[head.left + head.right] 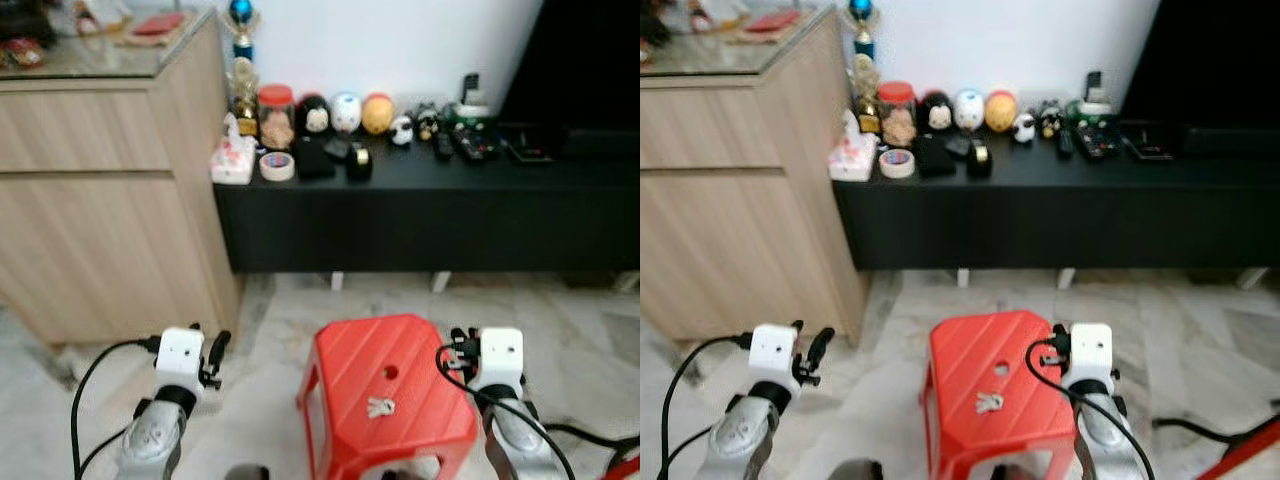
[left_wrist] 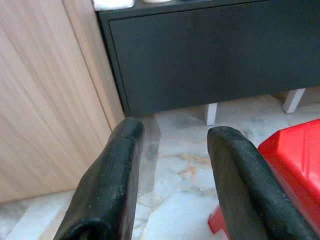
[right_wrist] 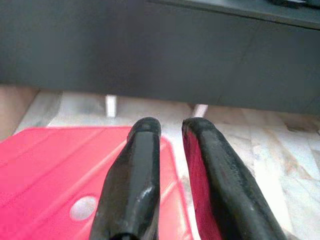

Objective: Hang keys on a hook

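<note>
Keys: the small silvery metal bunch of keys (image 1: 381,407) lies on the ribbed red plastic stool (image 1: 350,365), at about eight o'clock from the nearer right gripper (image 3: 167,131), jaws slightly parted, empty; its long axis seems crosswise, though blurred. Left gripper (image 2: 172,137) gapes wider, empty

No writing, brand or number can be read anywhere. The jar (image 1: 276,115) and the small box (image 1: 233,160) on the far black bench (image 1: 420,205) are too blurred.
</note>
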### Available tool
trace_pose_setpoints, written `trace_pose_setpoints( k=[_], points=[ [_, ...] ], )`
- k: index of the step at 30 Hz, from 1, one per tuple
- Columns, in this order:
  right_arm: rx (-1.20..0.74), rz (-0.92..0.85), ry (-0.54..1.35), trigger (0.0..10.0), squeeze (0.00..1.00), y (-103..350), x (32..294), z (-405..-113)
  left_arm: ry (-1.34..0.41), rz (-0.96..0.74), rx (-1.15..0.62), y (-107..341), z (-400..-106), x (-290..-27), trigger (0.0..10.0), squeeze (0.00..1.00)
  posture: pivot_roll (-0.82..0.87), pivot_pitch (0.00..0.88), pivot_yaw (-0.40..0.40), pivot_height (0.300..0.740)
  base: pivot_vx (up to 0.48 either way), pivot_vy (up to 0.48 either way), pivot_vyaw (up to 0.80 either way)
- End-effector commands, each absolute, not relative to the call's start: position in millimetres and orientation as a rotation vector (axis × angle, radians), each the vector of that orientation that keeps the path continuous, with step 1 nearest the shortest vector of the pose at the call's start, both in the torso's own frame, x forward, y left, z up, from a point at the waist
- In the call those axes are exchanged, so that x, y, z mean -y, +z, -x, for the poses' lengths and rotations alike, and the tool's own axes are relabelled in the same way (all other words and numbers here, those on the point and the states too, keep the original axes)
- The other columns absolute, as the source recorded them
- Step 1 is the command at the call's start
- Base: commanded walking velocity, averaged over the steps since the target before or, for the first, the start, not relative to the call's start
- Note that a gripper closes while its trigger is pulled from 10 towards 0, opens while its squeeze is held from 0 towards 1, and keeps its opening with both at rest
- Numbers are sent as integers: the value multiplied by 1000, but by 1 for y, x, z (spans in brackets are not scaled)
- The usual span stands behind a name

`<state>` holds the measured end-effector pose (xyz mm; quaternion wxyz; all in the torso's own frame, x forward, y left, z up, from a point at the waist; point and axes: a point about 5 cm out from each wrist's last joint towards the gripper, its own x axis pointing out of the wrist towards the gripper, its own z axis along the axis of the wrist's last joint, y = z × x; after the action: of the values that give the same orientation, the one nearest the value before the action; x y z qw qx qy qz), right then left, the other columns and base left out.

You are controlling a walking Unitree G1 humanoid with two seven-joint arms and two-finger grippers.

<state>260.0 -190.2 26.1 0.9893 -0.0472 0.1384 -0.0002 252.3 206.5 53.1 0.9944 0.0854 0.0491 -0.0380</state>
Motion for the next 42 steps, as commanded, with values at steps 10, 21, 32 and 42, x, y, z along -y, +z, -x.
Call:
trace_pose_setpoints(
  k=[10, 21, 32, 42],
  points=[
    [-421, 136, 102, 10000, 0, 11, 187, -267, -83, -169, -104, 54, -250, -208, 10000, 0, 56, 0, -66, 636, 0, 0, 376],
    [-471, 72, 65, 10000, 0, 3, 182, -277, -124, -165, -88, 59, -256, -199, 10000, 0, 77, 0, -68, 626, 0, 0, 0],
    [-544, 107, 122, 10000, 0, -12, 180, -266, -134, -165, -106, 57, -247, -200, 10000, 0, 69, 0, -51, 607, 0, 0, 0],
    [-645, 201, 254, 10000, 0, -19, 165, -275, -146, -153, -87, 64, -260, -191, 10000, 0, 81, 0, -66, 607, 0, 0, 0]
  ],
)
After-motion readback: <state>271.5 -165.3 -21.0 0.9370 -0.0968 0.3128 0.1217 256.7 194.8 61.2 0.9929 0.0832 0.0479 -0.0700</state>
